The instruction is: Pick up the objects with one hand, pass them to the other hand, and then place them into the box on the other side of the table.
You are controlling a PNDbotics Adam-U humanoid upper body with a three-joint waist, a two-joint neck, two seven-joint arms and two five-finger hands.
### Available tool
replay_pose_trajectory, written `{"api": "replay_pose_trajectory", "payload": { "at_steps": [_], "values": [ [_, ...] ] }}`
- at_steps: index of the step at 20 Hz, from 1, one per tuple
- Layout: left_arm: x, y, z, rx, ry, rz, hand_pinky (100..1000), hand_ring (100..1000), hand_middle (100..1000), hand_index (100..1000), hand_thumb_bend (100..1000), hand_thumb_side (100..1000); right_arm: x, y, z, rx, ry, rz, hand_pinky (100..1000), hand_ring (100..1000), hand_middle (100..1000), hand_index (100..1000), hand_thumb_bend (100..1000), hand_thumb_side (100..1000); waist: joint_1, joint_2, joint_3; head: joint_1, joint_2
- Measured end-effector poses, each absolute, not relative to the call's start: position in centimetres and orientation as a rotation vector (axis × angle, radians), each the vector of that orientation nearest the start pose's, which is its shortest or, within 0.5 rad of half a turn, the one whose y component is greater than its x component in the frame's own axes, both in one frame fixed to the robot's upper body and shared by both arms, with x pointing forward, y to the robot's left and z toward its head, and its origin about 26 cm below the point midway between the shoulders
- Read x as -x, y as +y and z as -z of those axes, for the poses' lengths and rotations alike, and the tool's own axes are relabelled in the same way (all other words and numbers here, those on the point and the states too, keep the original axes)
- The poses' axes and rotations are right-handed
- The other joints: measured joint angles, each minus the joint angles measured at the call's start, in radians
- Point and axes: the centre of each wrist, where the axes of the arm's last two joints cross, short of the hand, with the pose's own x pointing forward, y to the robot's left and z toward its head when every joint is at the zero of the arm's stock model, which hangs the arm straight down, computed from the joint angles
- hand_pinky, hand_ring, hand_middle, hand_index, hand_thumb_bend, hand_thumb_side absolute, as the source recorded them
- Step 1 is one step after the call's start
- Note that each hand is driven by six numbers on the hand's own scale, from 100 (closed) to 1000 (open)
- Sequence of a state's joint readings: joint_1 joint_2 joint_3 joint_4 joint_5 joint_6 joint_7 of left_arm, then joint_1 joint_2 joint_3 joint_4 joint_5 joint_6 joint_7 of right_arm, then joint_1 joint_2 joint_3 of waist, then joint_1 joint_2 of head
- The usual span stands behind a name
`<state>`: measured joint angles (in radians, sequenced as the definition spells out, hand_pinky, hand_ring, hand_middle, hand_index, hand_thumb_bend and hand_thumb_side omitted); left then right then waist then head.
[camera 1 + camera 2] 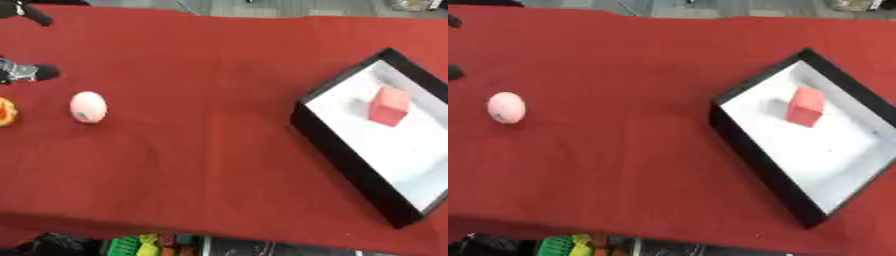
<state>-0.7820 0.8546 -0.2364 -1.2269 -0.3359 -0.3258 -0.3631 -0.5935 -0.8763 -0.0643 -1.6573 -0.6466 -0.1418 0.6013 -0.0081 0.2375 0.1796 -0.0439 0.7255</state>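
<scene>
Pink egg-shaped object (87,106) sits on the red tablecloth (201,125), left side, nothing touching it. Left of it, cut by the frame edge, a yellow-orange object (6,111). Above that, a bit of the left hand (24,72) shows at the left edge, black and silver; can't tell if its fingers are straight or curled. Right side, well apart from the egg: black-walled box (337,145) with white floor, a red block (388,106) inside. Right hand out of frame.
</scene>
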Motion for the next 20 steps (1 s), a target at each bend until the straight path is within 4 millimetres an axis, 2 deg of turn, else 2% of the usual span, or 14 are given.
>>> {"api": "replay_pose_trajectory", "payload": {
  "at_steps": [1, 12, 13, 14, 20],
  "values": [
    [-41.5, 38.2, -25.9, -0.761, -1.661, 1.479, 1000, 888, 761, 841, 635, 548, -34.1, -37.3, -31.9, -0.235, -2.188, -1.034, 1000, 884, 948, 963, 100, 449, 0.000, 0.000, 0.000, 0.001, -0.003],
    [-41.0, 42.6, -26.4, -0.776, -1.372, 1.517, 981, 890, 779, 838, 636, 502, -34.1, -37.8, -31.3, -0.195, -2.156, -1.071, 1000, 872, 935, 949, 100, 451, 0.001, 0.000, 0.003, 0.041, -0.017],
    [-40.9, 43.0, -26.6, -0.773, -1.353, 1.513, 980, 891, 781, 837, 623, 459, -34.1, -37.8, -31.3, -0.192, -2.156, -1.070, 1000, 872, 934, 948, 100, 422, 0.001, 0.000, 0.006, 0.047, -0.017],
    [-40.8, 43.4, -26.7, -0.770, -1.334, 1.509, 979, 891, 781, 837, 639, 504, -34.1, -37.9, -31.2, -0.190, -2.153, -1.069, 1000, 872, 933, 948, 100, 447, 0.001, 0.000, 0.007, 0.054, -0.017],
    [-40.1, 44.7, -27.6, -0.761, -1.244, 1.488, 967, 889, 786, 827, 637, 487, -34.0, -38.2, -30.8, -0.166, -2.148, -1.061, 1000, 868, 927, 945, 100, 441, 0.001, 0.001, 0.013, 0.085, -0.024]
  ]
}}
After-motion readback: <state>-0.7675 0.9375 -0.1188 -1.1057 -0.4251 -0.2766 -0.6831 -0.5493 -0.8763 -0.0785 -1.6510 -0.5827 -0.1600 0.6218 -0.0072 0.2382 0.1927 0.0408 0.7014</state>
